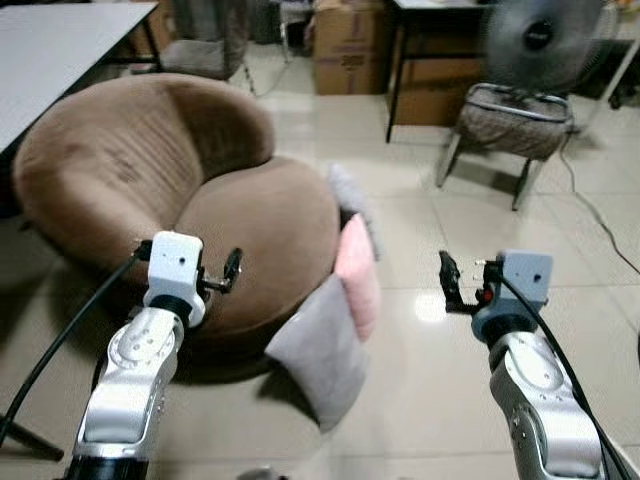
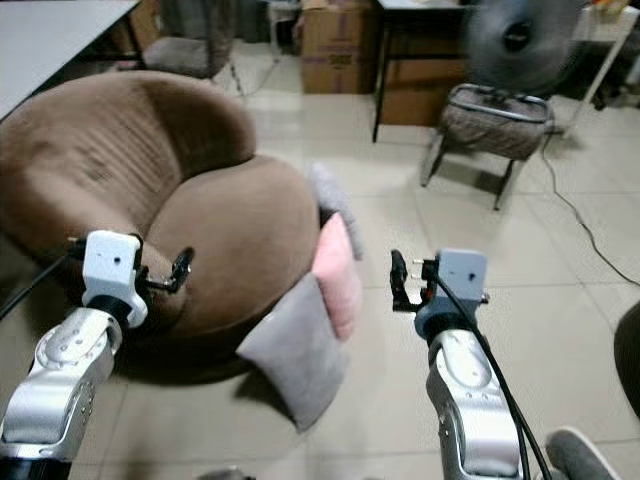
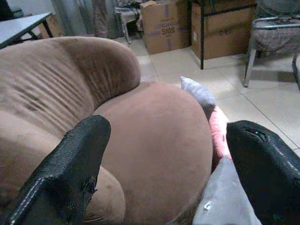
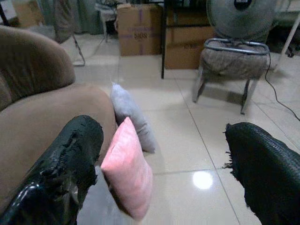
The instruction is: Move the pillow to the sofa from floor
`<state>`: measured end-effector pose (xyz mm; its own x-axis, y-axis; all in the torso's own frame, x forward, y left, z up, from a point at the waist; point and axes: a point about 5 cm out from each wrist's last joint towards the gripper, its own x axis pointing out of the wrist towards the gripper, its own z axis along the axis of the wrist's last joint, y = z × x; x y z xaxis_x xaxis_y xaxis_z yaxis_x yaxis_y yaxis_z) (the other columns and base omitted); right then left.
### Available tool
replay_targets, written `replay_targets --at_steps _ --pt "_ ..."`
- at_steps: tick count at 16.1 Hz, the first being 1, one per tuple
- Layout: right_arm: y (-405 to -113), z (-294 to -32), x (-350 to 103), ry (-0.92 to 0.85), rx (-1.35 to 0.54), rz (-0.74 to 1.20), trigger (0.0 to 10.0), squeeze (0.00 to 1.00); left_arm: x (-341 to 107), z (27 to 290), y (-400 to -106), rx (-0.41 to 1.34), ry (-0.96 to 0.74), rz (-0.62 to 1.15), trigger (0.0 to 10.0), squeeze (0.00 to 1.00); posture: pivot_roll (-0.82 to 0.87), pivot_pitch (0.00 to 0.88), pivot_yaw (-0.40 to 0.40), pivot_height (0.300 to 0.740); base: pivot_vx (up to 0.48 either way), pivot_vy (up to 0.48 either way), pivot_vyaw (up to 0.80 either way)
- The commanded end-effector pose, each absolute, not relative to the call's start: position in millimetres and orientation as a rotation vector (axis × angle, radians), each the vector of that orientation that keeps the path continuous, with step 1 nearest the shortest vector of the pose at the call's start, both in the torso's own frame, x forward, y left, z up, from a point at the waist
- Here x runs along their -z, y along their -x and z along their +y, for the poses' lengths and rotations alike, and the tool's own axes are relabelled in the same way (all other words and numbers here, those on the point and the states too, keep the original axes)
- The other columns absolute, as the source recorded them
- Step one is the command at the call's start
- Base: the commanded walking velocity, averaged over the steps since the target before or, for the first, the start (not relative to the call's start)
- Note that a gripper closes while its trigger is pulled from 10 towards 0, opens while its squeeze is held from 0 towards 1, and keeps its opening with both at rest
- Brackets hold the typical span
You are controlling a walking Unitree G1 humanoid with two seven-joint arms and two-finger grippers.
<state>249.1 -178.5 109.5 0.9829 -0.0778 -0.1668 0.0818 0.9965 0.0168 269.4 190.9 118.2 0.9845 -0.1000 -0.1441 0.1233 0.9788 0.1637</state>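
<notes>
Three pillows lean against the sofa's (image 1: 190,190) front edge, all on the tiled floor (image 1: 420,340): grey pillow (image 1: 322,352) nearest the robot, pink pillow (image 1: 358,272) just behind it and touching it, second grey pillow (image 1: 350,203) furthest back, against the seat's far curve. None is on the seat. Sofa is a round brown tub type with a high curved back.

Left gripper (image 1: 233,268) is raised over the sofa's front seat area, fingers (image 3: 70,173) spread apart, holding nothing. Its wrist view looks across the seat, with the pillows off to one side.

Right gripper (image 1: 449,281) is raised over bare floor to the right of the pink pillow, clear of it, fingers (image 4: 65,173) also spread wide, holding nothing. The right wrist view has the pink pillow low between the fingers, closer to one of them.

Background: stool (image 1: 515,120) with a fan (image 1: 541,40) on it, cardboard boxes (image 1: 350,45), grey table (image 1: 60,50) at far left, cable (image 1: 600,215) on the floor at right.
</notes>
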Motion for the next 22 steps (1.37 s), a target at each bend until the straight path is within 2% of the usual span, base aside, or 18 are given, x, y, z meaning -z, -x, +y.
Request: replay_targets --at_steps 1,4,11,15,22 --pt "-250.9 -180.1 -113.0 -0.025 0.086 0.149 10.0 0.0 -121.0 189.1 -270.9 0.113 -0.194 0.124 10.0 0.0 0.02 0.0 0.024 0.74 0.0 0.0 0.0" --pt "-252.3 -179.8 -113.2 -0.021 0.085 0.148 10.0 0.0 -120.9 184.0 -272.2 0.139 -0.212 0.11 10.0 0.0 0.02 0.0 0.024 0.74 0.0 0.0 0.0" --pt "-255.1 -175.2 -114.1 -0.007 0.044 0.146 10.0 0.0 -123.1 187.9 -272.9 0.123 -0.203 0.105 10.0 0.0 0.02 0.0 0.023 0.74 0.332 0.0 0.0" --pt "-255.8 -171.8 -114.0 0.011 0.019 0.154 10.0 0.0 -123.5 191.4 -273.9 0.116 -0.208 0.107 10.0 0.0 0.03 0.0 0.024 0.74 0.338 0.0 0.8" --pt "-257.0 -176.1 -117.3 -0.023 0.032 0.134 10.0 0.0 -121.9 186.6 -275.4 0.145 -0.205 0.111 10.0 0.0 0.02 0.0 0.025 0.74 0.323 0.0 0.0"
